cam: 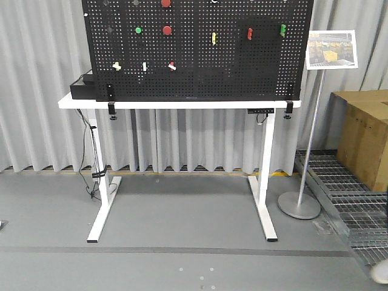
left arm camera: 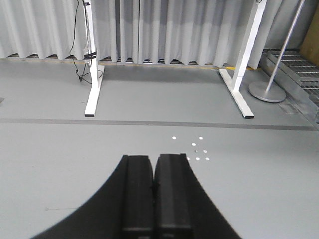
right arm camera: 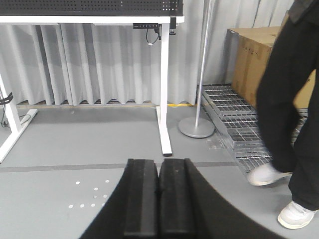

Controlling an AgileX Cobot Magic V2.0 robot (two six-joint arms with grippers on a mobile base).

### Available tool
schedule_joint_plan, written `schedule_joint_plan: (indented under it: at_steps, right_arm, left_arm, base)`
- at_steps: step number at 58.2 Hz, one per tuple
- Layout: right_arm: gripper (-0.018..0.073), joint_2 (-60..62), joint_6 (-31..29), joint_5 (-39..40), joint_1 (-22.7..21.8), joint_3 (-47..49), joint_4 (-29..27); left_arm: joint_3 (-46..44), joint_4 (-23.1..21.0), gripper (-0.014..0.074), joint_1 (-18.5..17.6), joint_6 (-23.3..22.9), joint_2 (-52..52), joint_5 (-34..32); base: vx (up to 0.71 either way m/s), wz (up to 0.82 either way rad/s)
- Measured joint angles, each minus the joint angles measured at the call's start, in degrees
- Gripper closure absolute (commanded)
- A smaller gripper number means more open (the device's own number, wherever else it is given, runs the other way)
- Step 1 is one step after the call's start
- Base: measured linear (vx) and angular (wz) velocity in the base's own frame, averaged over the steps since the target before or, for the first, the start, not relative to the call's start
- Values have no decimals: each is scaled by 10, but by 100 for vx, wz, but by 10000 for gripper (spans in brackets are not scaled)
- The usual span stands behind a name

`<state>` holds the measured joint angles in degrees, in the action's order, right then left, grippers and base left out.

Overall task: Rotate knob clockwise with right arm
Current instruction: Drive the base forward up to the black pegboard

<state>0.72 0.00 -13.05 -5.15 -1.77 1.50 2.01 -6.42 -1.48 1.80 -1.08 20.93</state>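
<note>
A black perforated pegboard (cam: 200,60) stands upright on a white worktop (cam: 182,104), held at its lower corners by 2 black clamps (cam: 111,109). The worktop rides on 2 white T-shaped legs (cam: 262,182) in front of a grey pleated curtain (cam: 36,121). A black box (cam: 82,88) lies at the worktop's left end, and a cable (cam: 91,163) hangs down the left leg. To the right stand a sign on a thin metal pole (cam: 314,133) with a round base, a brown cardboard box (cam: 367,136) and a steel grating (cam: 345,188) on the floor.

High on the board's left half sits a round red knob (cam: 167,30), a flat disc facing straight out, so its axis runs level toward the front camera. It is too small to show any mark or pointer. A second red disc (cam: 165,3) is cut by the picture's top edge just above it, and a smaller green button (cam: 138,30) sits to its left. Which red one the task means I cannot tell.

The right pincer (right arm camera: 159,164) hangs low over the grey floor, well apart from the board, its 2 matte black fingers pressed flat together on nothing. A person in black trousers (right arm camera: 286,89) and white shoes stands near its right side, by the grating. The left pincer (left arm camera: 154,162) is likewise closed and empty, aimed at the floor, where small white dots (left arm camera: 197,149) lie just ahead
</note>
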Motion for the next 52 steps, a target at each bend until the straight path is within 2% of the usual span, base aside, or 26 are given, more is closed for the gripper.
schedule_joint_plan:
  at_steps: [52]
  right_arm:
    - [565, 0, 0, 0, 0, 0, 0]
  left_arm:
    - [0, 0, 603, 0, 0, 0, 0]
  base:
    - [3, 2]
